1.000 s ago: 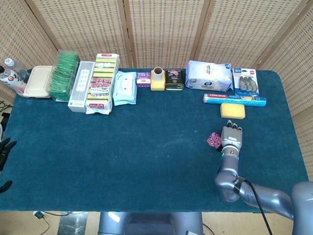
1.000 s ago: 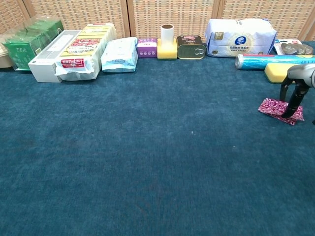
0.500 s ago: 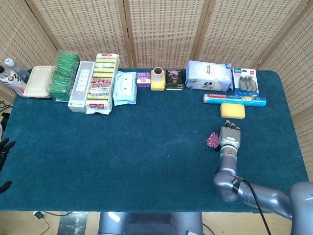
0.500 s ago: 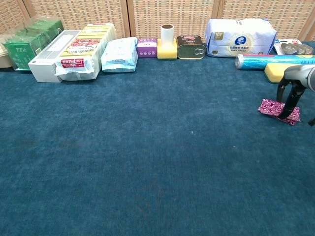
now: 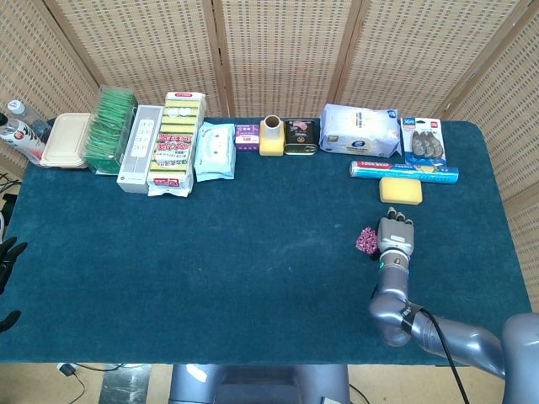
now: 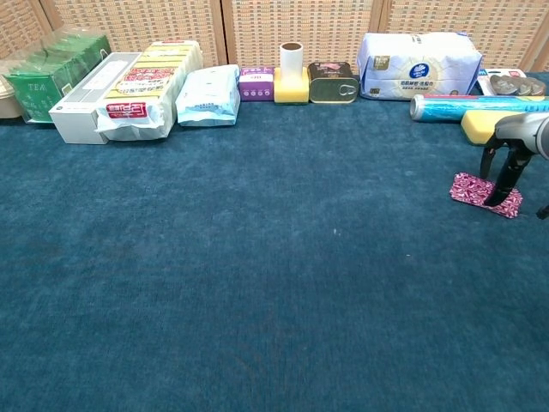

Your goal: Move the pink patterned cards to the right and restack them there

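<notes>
- Chest view: the right hand (image 6: 513, 154) pressed fingertips onto the pink patterned cards (image 6: 482, 193), not clearly grasping them.
- The cards lay on blue carpeted table (image 5: 253, 252), just before the yellow sponge (image 5: 400, 190).
- Wicker screens (image 5: 278, 50) stood behind the table.

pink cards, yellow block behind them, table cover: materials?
Pink patterned cards: likely printed card or paper; thin, flat, dense magenta print, finish unclear. Yellow block: looks like foam sponge; matte, soft rounded edges. Table cover: seems felt or short-pile fabric; dark teal, matte, faintly mottled nap.
</notes>
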Tool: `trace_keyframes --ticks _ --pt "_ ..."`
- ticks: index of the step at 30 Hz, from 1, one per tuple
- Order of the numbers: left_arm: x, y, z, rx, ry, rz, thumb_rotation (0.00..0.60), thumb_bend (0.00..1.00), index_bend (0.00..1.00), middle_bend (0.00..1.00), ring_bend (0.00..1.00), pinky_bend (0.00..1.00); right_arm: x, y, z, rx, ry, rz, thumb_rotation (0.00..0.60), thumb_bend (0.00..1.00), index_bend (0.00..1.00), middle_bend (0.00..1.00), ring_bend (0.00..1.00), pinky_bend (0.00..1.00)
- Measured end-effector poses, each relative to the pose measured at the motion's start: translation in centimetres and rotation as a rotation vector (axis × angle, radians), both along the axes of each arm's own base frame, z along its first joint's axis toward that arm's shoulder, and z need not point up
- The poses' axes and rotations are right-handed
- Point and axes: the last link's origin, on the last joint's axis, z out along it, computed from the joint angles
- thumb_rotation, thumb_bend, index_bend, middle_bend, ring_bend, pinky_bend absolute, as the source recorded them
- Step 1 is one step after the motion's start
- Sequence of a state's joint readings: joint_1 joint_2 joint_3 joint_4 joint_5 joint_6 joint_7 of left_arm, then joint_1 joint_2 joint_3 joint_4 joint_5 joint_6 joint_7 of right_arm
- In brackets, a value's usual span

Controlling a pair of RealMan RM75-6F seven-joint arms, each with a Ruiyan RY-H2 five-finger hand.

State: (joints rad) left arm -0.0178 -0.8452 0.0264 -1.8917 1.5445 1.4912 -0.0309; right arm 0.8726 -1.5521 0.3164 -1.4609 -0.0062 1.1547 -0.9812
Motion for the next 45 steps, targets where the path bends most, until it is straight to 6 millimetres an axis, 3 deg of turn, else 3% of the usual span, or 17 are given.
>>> trace_keyframes --ticks 12,18,21,30,36,45 --pt "0.0 0.0 0.1 0.002 0.0 -0.004 0.6 0.1 0.0 0.0 0.0 0.08 0.6 0.2 0.3 -0.007 -0.017 0.022 0.6 0.26 0.28 0.0 0.0 0.1" --pt "0.1 -0.2 0.1 0.007 -0.003 -0.016 0.6 0.1 0.0 0.0 0.0 0.08 1.5 0.6 0.8 -0.015 -0.067 0.098 0.6 0.06 0.06 0.0 0.0 0.09" --pt "0.2 -0.4 0.2 0.014 0.002 -0.034 0.6 0.1 0.0 0.0 0.0 0.08 1.9 0.9 1.4 -0.017 -0.104 0.161 0.6 0.0 0.03 0.0 0.0 0.06" --pt "0.7 -1.4 0.2 0.025 0.009 -0.081 0.6 0.1 0.0 0.0 0.0 0.08 1.7 2.1 4.5 -0.061 -0.183 0.471 0.6 0.0 0.03 0.0 0.0 0.04" --pt "1.1 -2.6 0.1 0.035 0.025 -0.117 0.6 0.1 0.0 0.0 0.0 0.08 -0.7 5.1 7.7 -0.114 -0.239 0.698 0.6 0.0 0.1 0.0 0.0 0.05" --pt "1.6 -5.0 -0.1 0.089 0.032 -0.173 0.6 0.1 0.0 0.0 0.0 0.08 -7.2 14.1 13.7 -0.253 -0.225 0.803 0.6 0.03 0.14 0.0 0.0 0.05"
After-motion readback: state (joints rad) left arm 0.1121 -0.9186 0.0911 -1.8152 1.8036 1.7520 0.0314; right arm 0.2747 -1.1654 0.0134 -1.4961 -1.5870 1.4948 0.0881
